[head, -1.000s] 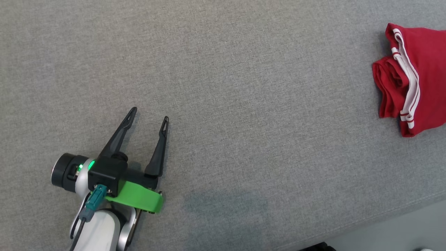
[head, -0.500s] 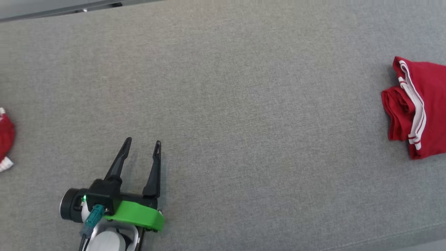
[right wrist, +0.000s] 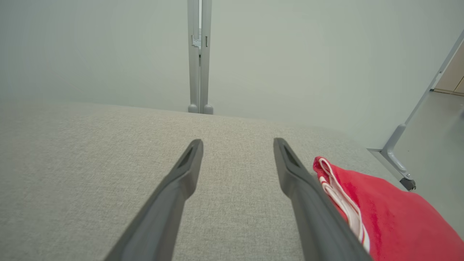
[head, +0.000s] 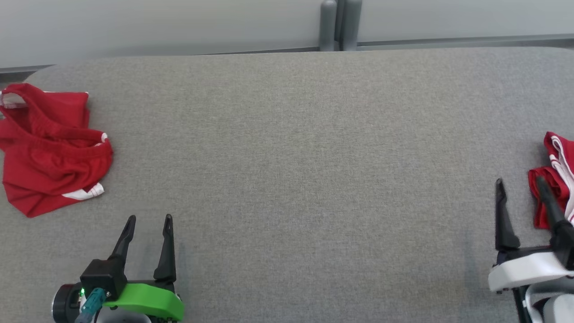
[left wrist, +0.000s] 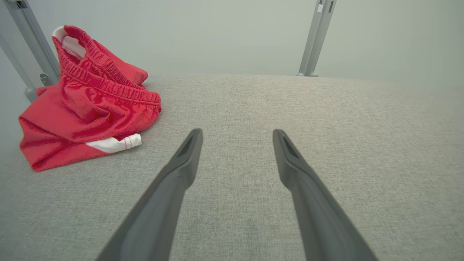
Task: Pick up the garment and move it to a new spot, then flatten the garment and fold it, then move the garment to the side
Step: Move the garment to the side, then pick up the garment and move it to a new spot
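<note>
In the head view, the grey fabric tabletop [head: 296, 157] lies before me, with two red pieces on it. The crumpled red shorts [head: 49, 152] sit in a heap at the left edge, near the far left corner. The folded red garment [head: 558, 179], with white stripes along its hem, lies at the right edge. My left gripper [head: 150, 217] is near the front edge on the left, its fingers spread apart and holding nothing. My right gripper [head: 518, 180] is near the front edge on the right, also spread and empty, with one finger passing in front of the folded piece.

In the left wrist view, my two fingers point over bare fabric. The shorts are ahead and to the left, apart from the fingertips, with the elastic waistband standing up.

In the right wrist view, my fingers are wide apart above the tabletop. The folded garment lies just beside the right-hand finger; I cannot tell if they touch.

I judge that one garment is already folded and put aside. The crumpled shorts are not yet picked up, so moving, flattening and folding are all left for them.
</note>
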{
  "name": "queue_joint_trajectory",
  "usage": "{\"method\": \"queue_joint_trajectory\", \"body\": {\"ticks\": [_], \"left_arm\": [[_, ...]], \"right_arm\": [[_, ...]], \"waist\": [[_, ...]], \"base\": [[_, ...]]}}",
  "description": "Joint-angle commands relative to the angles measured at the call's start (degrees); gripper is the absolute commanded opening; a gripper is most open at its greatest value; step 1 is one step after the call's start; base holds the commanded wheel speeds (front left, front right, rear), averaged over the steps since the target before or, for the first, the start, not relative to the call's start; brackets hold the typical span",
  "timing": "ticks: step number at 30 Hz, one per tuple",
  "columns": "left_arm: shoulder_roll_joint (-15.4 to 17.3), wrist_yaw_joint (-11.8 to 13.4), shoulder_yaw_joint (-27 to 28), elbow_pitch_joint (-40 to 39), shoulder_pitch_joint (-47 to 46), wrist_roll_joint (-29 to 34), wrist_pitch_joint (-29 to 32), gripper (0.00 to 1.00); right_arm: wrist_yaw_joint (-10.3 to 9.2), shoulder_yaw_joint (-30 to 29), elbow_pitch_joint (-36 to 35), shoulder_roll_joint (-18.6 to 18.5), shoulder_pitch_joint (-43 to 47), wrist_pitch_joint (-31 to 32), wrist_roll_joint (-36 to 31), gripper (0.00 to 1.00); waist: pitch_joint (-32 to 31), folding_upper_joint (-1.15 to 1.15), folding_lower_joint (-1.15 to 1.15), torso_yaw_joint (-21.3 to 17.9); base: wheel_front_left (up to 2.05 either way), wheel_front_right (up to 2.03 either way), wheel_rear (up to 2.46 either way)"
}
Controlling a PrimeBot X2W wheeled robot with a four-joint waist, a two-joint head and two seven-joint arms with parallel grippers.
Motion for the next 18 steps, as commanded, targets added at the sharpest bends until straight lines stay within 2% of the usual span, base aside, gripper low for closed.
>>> {"method": "queue_joint_trajectory", "body": {"ticks": [1, 7, 18], "left_arm": [[0.05, -0.32, 0.97, -0.12, 0.53, -0.07, -0.31, 1.00], [-0.41, -1.61, 3.29, 1.38, 1.49, 0.87, -0.34, 1.00], [-1.47, -4.58, 5.20, 3.69, 2.29, 2.58, -0.35, 1.00]], "right_arm": [[-0.07, 0.69, 1.18, 1.36, 2.09, -0.92, -0.46, 1.00], [-0.08, -0.63, 6.18, 4.38, 5.81, -2.29, -0.61, 1.00], [-0.08, -1.74, 9.43, 4.81, 6.80, -2.26, -0.79, 1.00]], "waist": [[-3.88, 0.39, 0.00, 3.96], [-5.97, 0.39, 0.00, 4.95], [-7.49, 0.39, 0.00, 4.44]], "base": [[0.00, 0.00, 0.00], [0.00, 0.00, 0.00], [0.00, 0.00, 0.00]]}}
